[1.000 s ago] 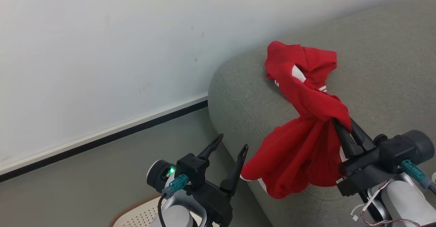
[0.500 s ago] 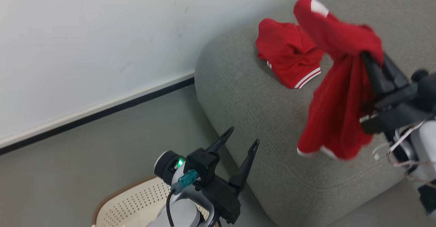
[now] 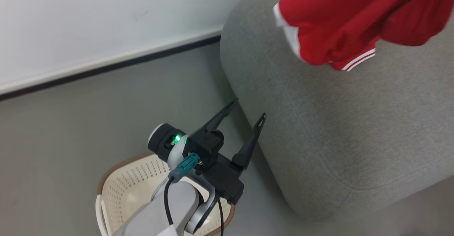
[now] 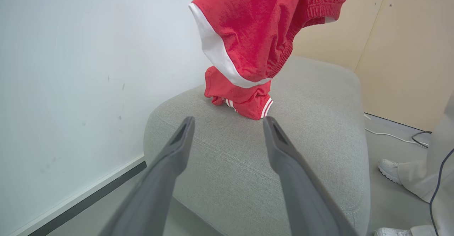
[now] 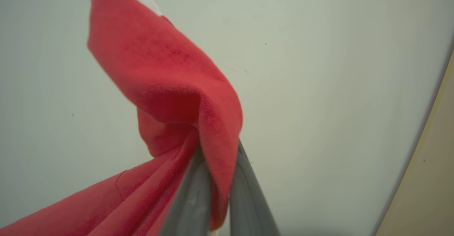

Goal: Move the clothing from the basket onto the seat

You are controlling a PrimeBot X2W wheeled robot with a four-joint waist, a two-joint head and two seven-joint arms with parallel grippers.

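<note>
Right jaws clamped tight on a fold of the held red garment, the rest of it dangling in the air above the seat, close to a second red garment lying on the cushion. Left jaws spread wide and empty, hovering over the floor between the basket and the seat's edge. Looks like the carry-over step: next comes lowering onto the cushion and a clean release, without snagging.

A grey upholstered seat stands on the grey floor beside a white wall. A crumpled piece of red clothing with white-striped trim lies on the seat's far end. On the floor, near and left of the seat, stands a cream perforated basket. To the right, a person's white shoe rests on the floor.
</note>
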